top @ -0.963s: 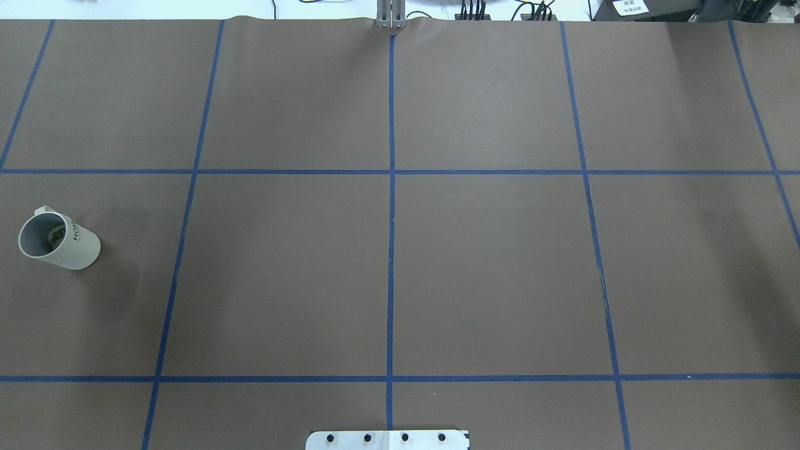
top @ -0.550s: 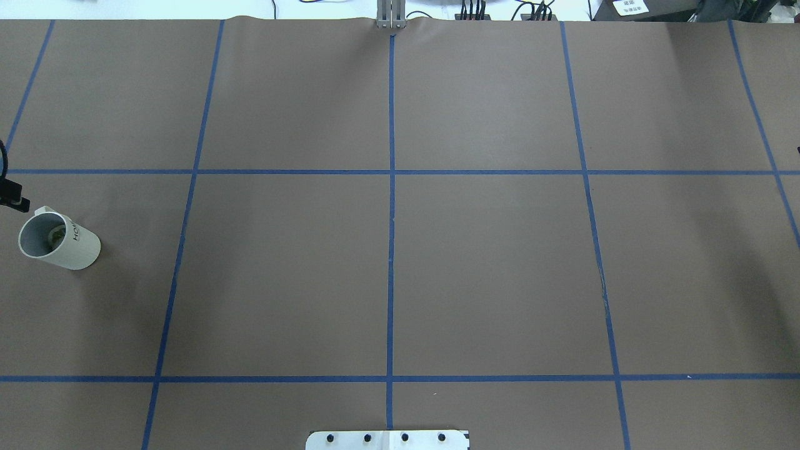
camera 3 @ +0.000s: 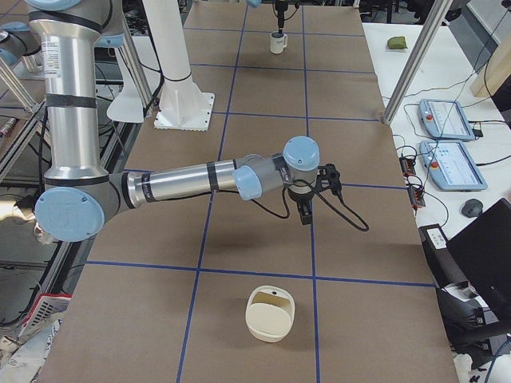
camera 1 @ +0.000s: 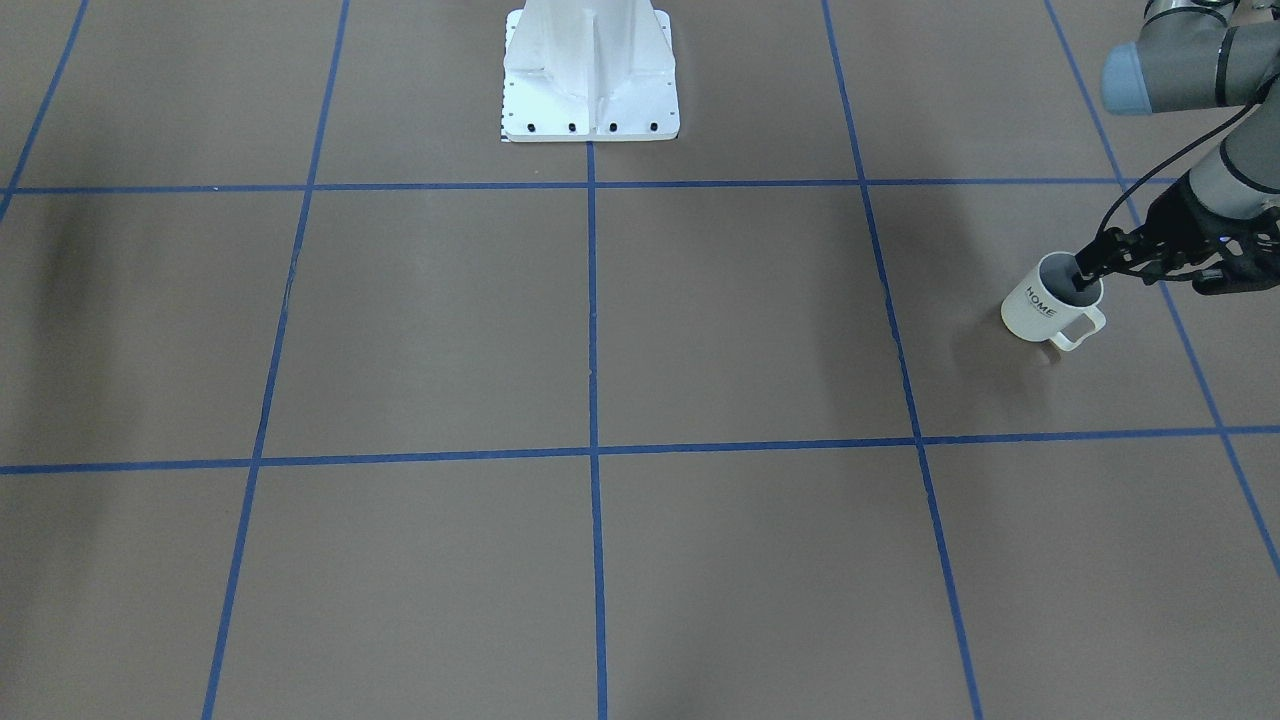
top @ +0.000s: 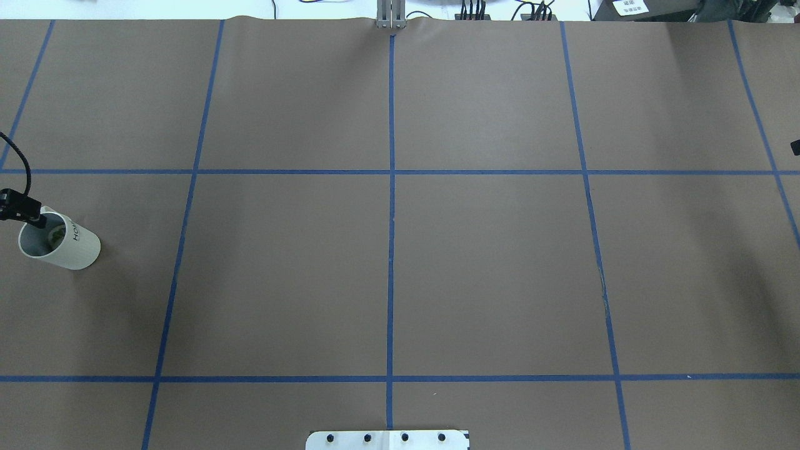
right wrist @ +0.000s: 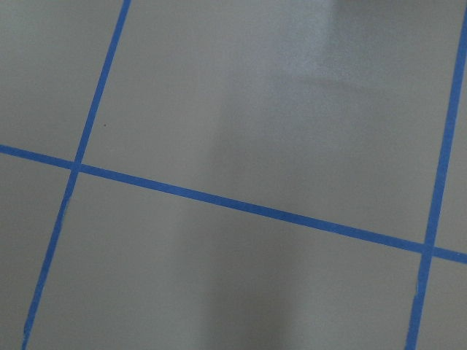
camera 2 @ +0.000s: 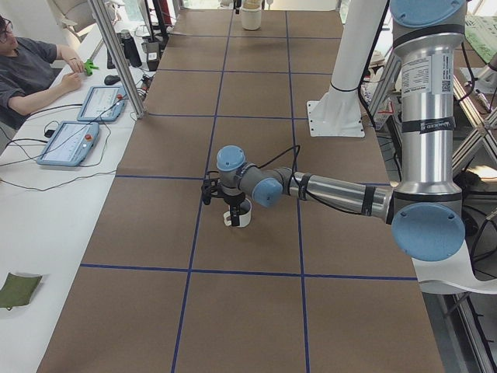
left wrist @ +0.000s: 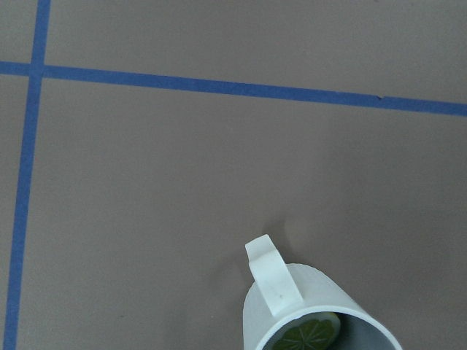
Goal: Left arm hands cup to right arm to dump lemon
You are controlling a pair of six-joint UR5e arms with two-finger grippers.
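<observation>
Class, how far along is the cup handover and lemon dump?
Done: nothing yet. In hand: the left claw is at the rim of the cup, which stands on the table with the lemon inside. Left: grasp, lift, handover to the right claw, dump.

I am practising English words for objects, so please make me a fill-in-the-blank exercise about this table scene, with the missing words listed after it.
1. Inside the upright cup lies the ____.
2. The black word on the cup's side reads ____.
3. The ____ gripper is at the cup's rim.
4. The tape lines on the table are ____.
Missing words: lemon; HOME; left; blue.
</observation>
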